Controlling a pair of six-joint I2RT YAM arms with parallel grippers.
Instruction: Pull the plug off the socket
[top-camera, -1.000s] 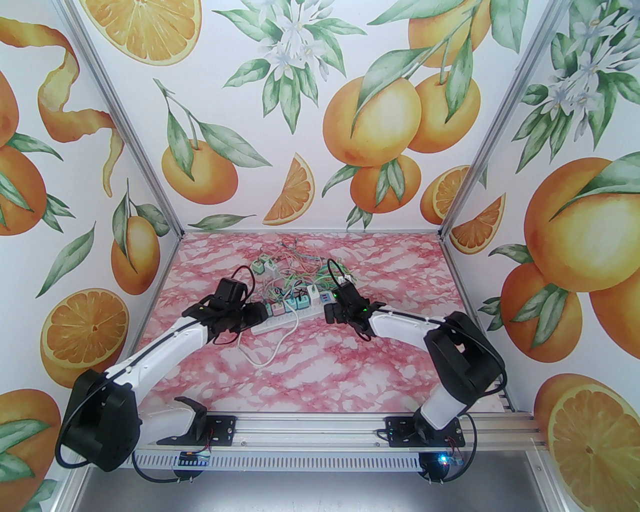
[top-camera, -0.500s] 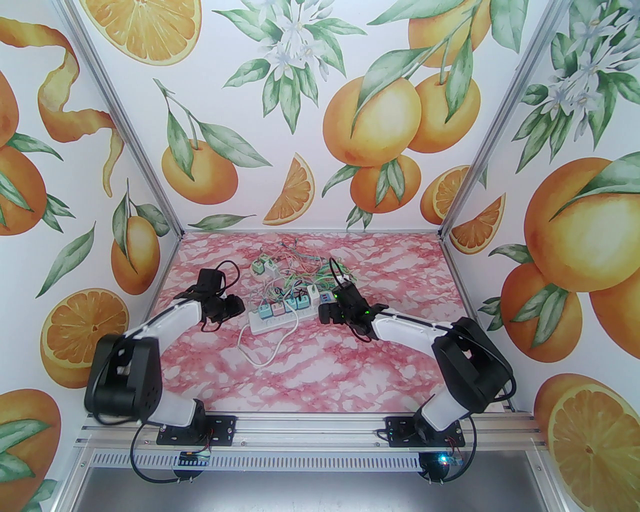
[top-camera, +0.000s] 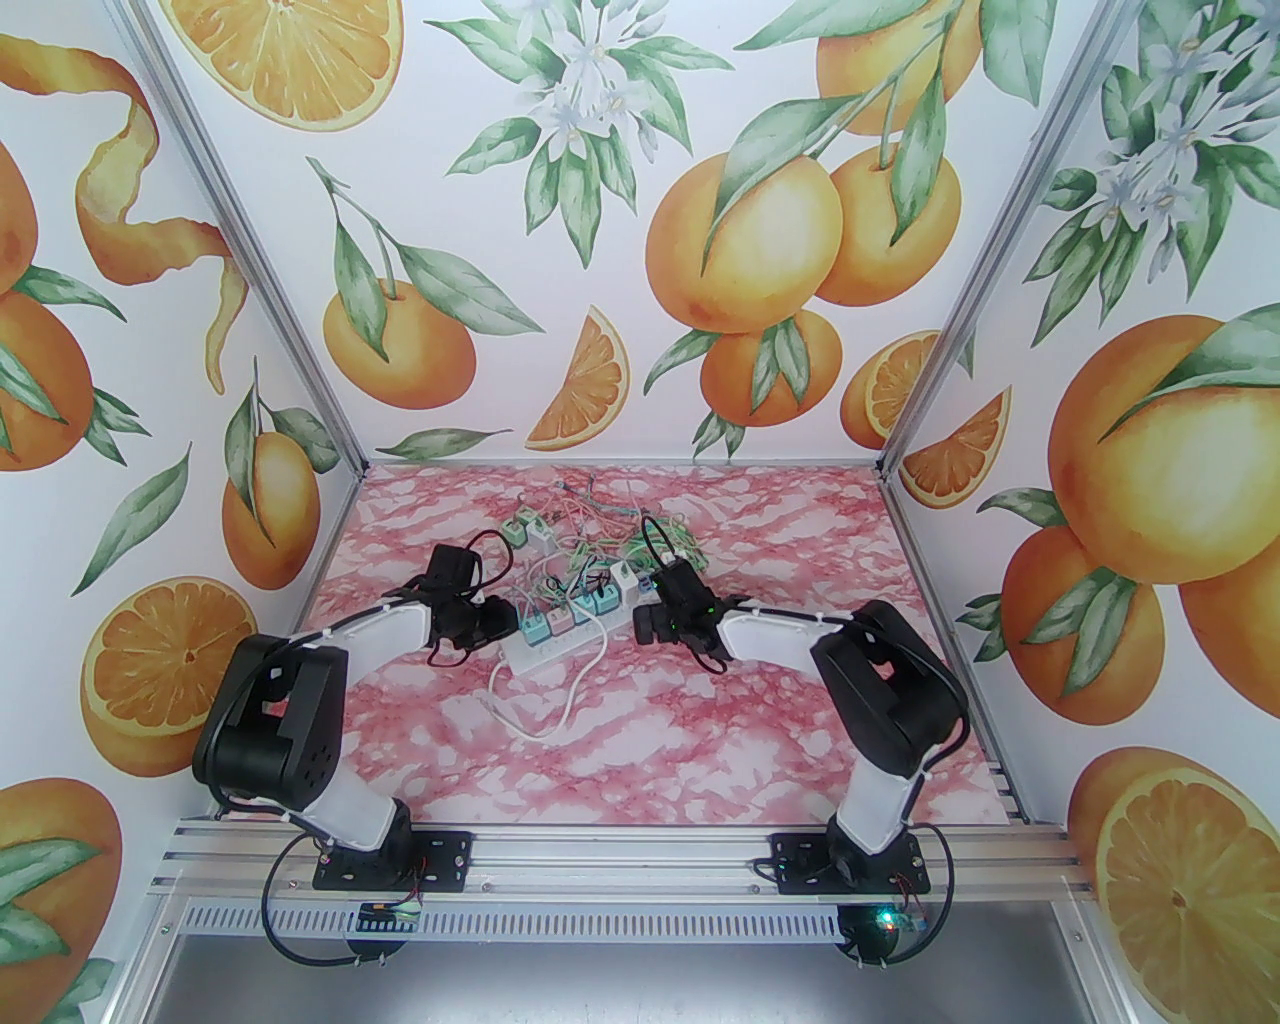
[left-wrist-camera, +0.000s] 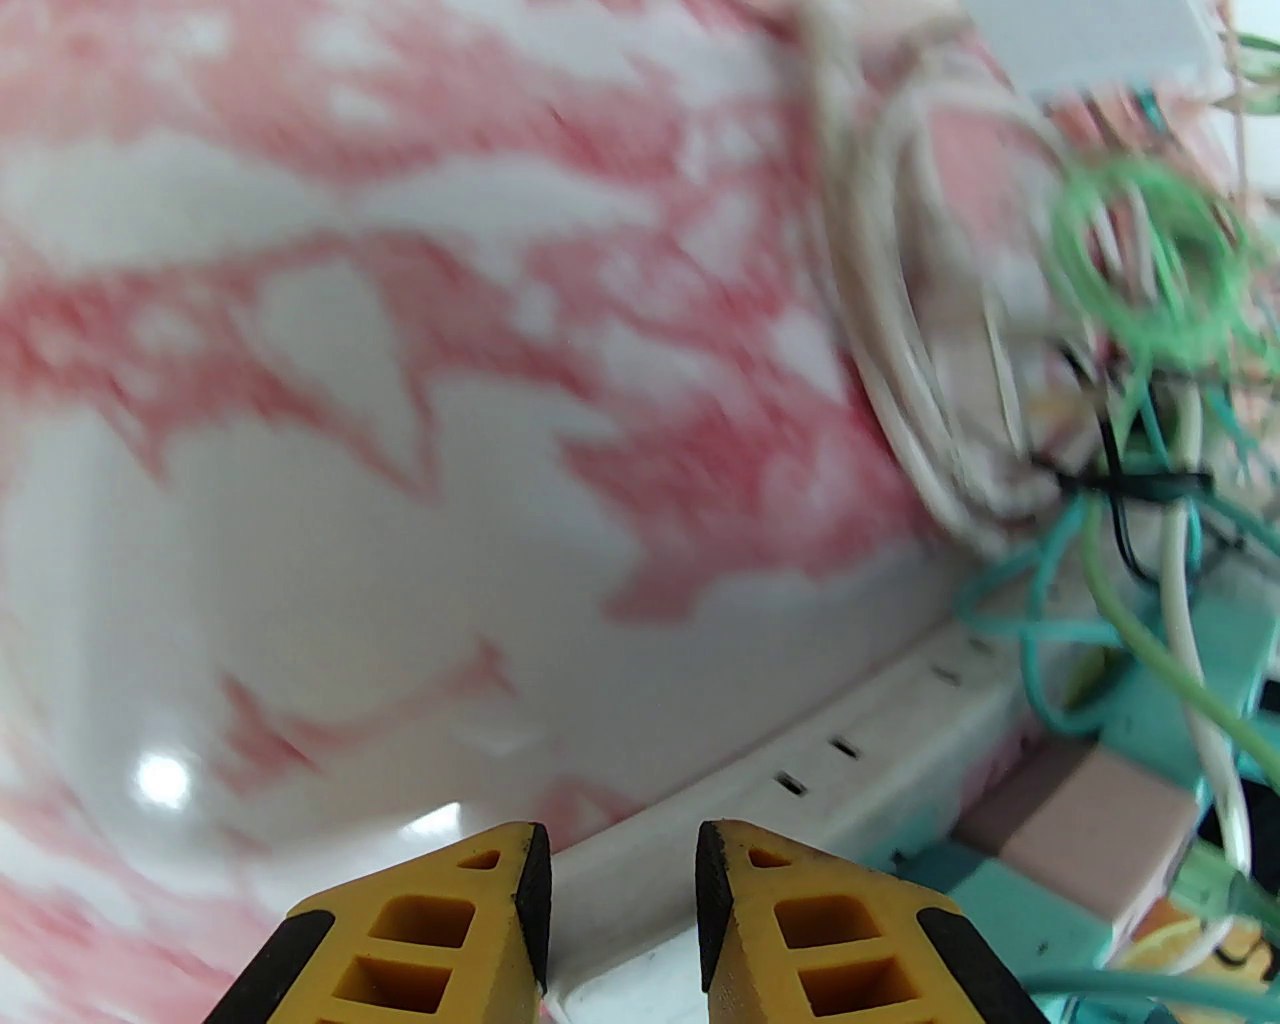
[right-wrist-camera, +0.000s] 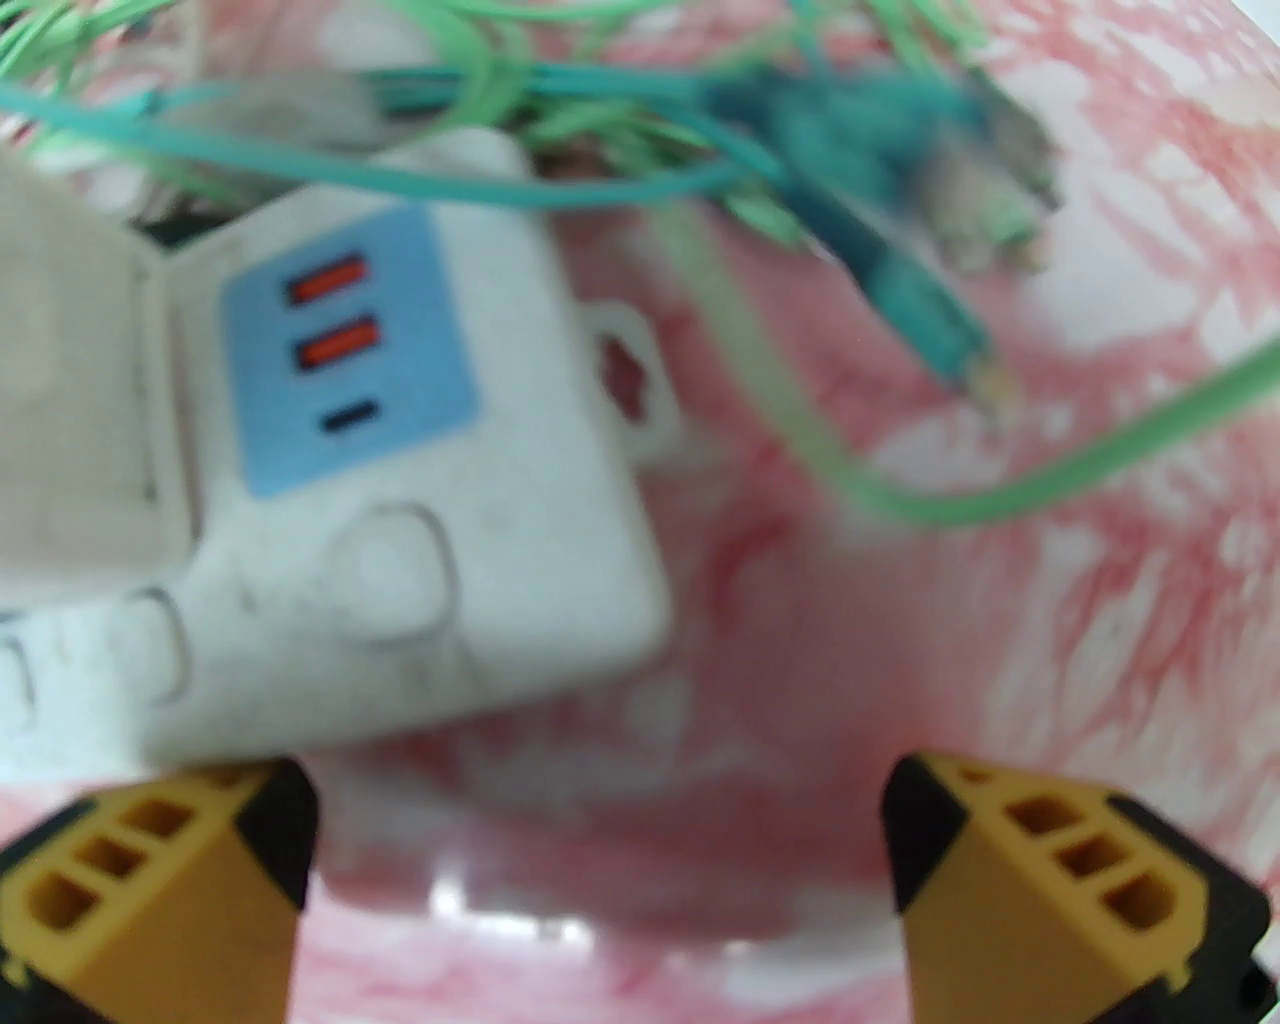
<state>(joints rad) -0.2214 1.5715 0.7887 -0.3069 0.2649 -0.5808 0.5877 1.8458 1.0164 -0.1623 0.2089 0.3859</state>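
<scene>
A white power strip (top-camera: 560, 648) lies slantwise mid-table, and it carries teal (top-camera: 535, 628), pink (top-camera: 559, 620) and white (top-camera: 623, 580) plugs. My left gripper (top-camera: 510, 622) is at its left end. In the left wrist view that gripper (left-wrist-camera: 622, 850) hovers over the strip's bare end (left-wrist-camera: 800, 780), its jaws drawn to a narrow gap with nothing between them. A teal plug (left-wrist-camera: 1080, 830) sits just to its right. My right gripper (top-camera: 642, 625) is at the strip's other end. In the right wrist view that gripper (right-wrist-camera: 595, 850) stands wide open beside the blue USB panel (right-wrist-camera: 350, 370).
A tangle of green, teal and white cables (top-camera: 600, 540) lies behind the strip, with two loose plugs (top-camera: 525, 532) at the back. The strip's white cord (top-camera: 540, 700) loops toward me over the pink marbled table (top-camera: 700, 740). Walls enclose three sides.
My left gripper drew back leftward from the strip, then returned to its left end with narrower jaws. The right gripper edged left and back, and the strip shifted slightly.
</scene>
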